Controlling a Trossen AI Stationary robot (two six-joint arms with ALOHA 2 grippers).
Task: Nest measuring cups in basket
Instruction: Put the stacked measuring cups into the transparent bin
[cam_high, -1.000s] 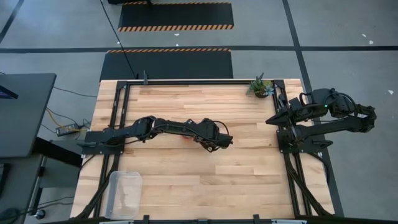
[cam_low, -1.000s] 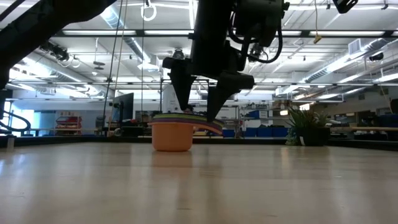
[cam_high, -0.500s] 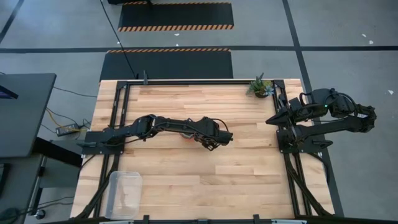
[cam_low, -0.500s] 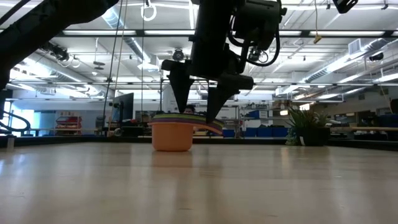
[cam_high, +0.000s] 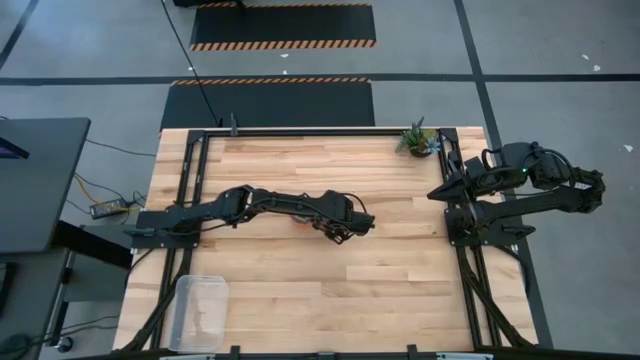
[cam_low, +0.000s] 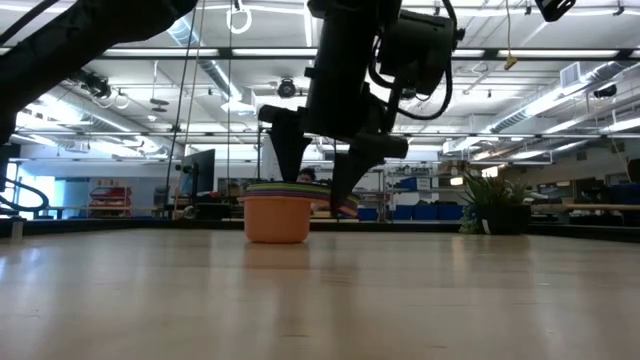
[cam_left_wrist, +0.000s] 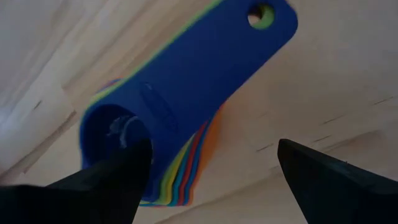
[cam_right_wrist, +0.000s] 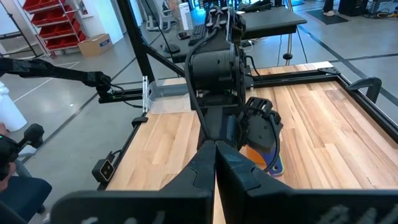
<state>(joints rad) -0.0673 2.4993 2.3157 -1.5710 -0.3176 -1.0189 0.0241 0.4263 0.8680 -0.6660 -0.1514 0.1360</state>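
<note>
The measuring cups (cam_high: 303, 222) stand nested in one stack at the table's middle. An orange cup (cam_low: 277, 218) forms the outside, and a dark blue cup (cam_left_wrist: 186, 81) sits on top with its flat handle pointing away. My left gripper (cam_high: 340, 232) (cam_low: 318, 195) is open and points down over the stack. One finger (cam_left_wrist: 118, 177) is at the top cup's bowl, the other (cam_left_wrist: 323, 180) stands over bare table beside the handles. The clear basket (cam_high: 200, 310) rests on the table's near left corner. My right gripper (cam_high: 432, 193) (cam_right_wrist: 214, 149) waits shut at the table's right edge. My left gripper comes from above with one finger (cam_low: 288, 165) reaching down to the bowl of the dark blue top cup (cam_left_wrist: 109, 127). I cannot tell whether it touches the cup. The other finger (cam_low: 347, 195) is apart from the handles. The stack stands upright on the table.
A small potted plant (cam_high: 420, 140) (cam_low: 490, 205) stands at the far right corner. Black frame rails (cam_high: 190, 180) run along the table's left, right and far edges. Bare wood (cam_high: 330, 290) lies between the stack and the basket.
My left gripper has sunk a little toward the stack and tipped slightly. Its fingertips now reach lower around the cup rims and handles. The stack has stayed in place.
</note>
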